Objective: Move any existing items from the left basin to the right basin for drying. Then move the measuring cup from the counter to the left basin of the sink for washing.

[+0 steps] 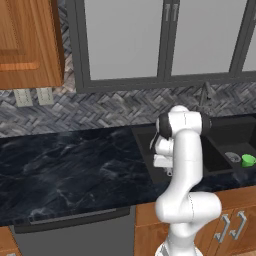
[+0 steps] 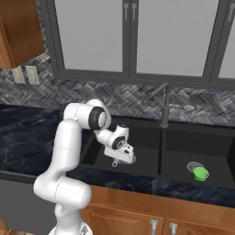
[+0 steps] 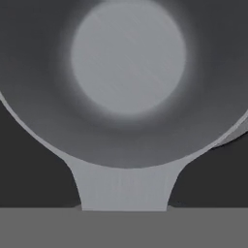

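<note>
Counter (image 2: pixel 27 137) black marble, herringbone backsplash behind. Claw (image 2: pixel 123 160) low in left basin (image 2: pixel 144 142), pinching measuring cup (image 2: pixel 127 159) by handle; fingertips hidden. Green cup (image 2: pixel 200 173) in right basin (image 2: pixel 202 151), well right of claw.

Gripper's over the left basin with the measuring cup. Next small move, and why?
Probably lower a touch and open. The gripper holds the measuring cup inside the left basin, near its floor; in the hand view the cup sits right at the camera, handle toward the fingers. The green cup already sits in the right basin.
</note>
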